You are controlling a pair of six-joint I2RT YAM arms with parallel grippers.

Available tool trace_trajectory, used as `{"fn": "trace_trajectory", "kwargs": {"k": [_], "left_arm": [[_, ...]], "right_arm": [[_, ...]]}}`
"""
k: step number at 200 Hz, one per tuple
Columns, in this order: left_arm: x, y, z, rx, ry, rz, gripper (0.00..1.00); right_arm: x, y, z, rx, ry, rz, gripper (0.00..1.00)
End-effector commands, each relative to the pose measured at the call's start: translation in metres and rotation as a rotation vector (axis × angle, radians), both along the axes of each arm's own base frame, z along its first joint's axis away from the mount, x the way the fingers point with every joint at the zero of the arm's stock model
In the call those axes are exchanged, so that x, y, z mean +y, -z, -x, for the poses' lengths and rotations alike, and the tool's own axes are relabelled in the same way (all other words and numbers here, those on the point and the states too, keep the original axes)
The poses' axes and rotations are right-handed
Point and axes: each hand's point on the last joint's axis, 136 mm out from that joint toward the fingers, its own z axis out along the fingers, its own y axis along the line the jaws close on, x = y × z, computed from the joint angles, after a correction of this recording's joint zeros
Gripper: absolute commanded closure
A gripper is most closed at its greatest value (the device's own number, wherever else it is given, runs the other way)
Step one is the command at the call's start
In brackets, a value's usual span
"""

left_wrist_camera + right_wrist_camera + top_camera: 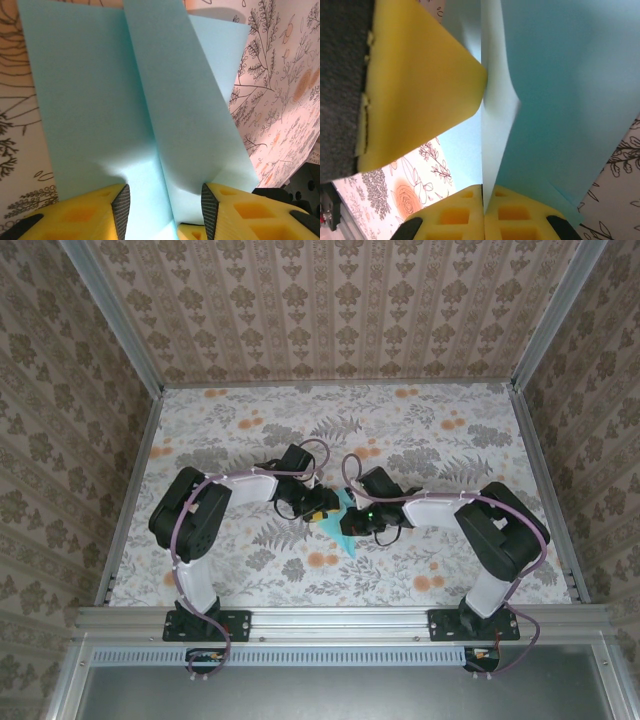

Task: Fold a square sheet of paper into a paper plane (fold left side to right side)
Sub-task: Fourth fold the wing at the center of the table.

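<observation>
No writing, label, brand or number is legible. The sheet of paper [100, 100] is plain, and the bench [450, 450] bears a floral print.

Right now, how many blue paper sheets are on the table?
1. The blue paper lies central on the table: the right gripper is shut on its raised fold, the left gripper straddles it. Another could hide underneath.

The square sheet of paper [95, 100] is thin, matt and smooth. The left gripper [165, 202] has matt yellow plastic fingers [250, 212]; the frame rail [330, 618] is dull metal.
</observation>
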Motion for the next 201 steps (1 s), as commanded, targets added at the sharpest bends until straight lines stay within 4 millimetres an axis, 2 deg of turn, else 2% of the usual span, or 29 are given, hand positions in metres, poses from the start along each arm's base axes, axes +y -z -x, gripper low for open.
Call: {"fn": "trace_trajectory", "kwargs": {"k": [1, 61, 99, 161, 201], "left_arm": [[0.007, 0.017, 0.011, 0.071, -0.012, -0.064, 0.54], [0.005, 0.022, 0.012, 0.089, -0.005, -0.072, 0.52], [0.006, 0.025, 0.013, 0.097, -0.001, -0.084, 0.52], [0.008, 0.028, 0.015, 0.104, -0.001, -0.1, 0.52], [0.009, 0.029, 0.016, 0.105, -0.002, -0.104, 0.52]], "right_arm": [[0.004, -0.013, -0.003, -0.024, -0.029, -0.058, 0.94], [0.009, -0.003, 0.004, 0.041, -0.065, -0.088, 0.93], [0.007, -0.004, 0.002, 0.039, -0.065, -0.083, 0.89], [0.0, -0.024, -0.004, 0.0, -0.038, -0.108, 0.77], [-0.007, -0.047, -0.01, -0.026, -0.006, -0.194, 0.61]]}}
